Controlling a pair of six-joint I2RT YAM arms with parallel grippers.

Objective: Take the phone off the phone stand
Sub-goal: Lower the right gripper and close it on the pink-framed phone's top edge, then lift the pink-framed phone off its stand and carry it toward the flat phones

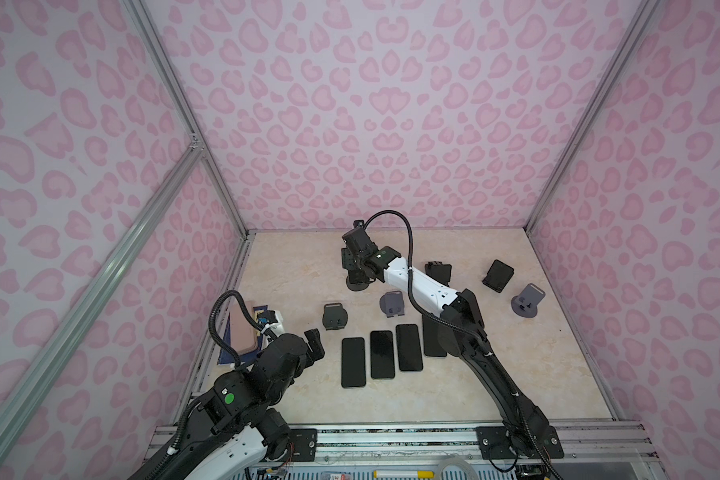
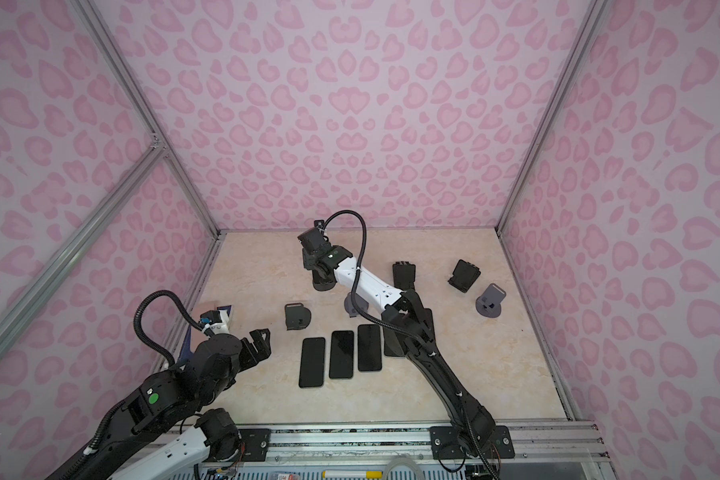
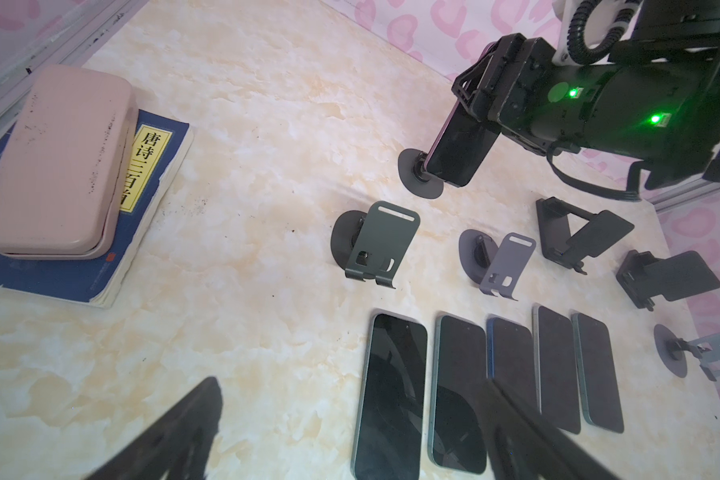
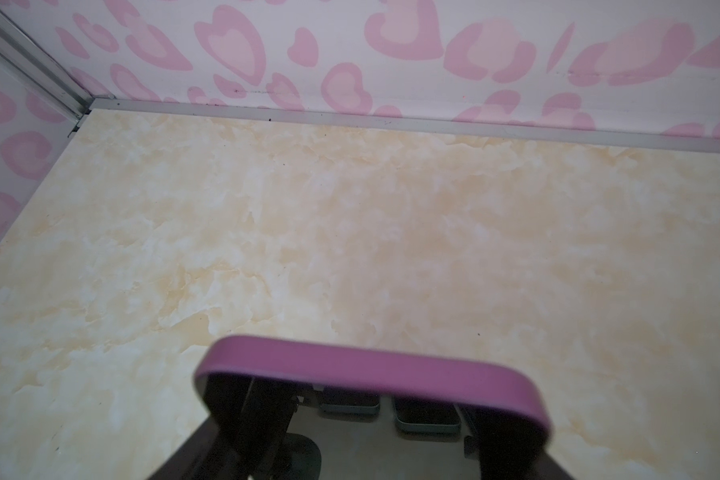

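The black phone with a purple edge [image 3: 458, 156] leans upright on the dark grey phone stand with a round foot [image 3: 412, 176], near the back of the pale marble tabletop [image 3: 267, 145]. The right end effector [image 3: 472, 110] has its jaws around the top of the phone, one on each side; I cannot tell if they squeeze it yet. The left end effector [image 1: 317, 345] hangs wide open at the front left and holds nothing, near a row of dark phones [image 1: 381, 355] lying flat.
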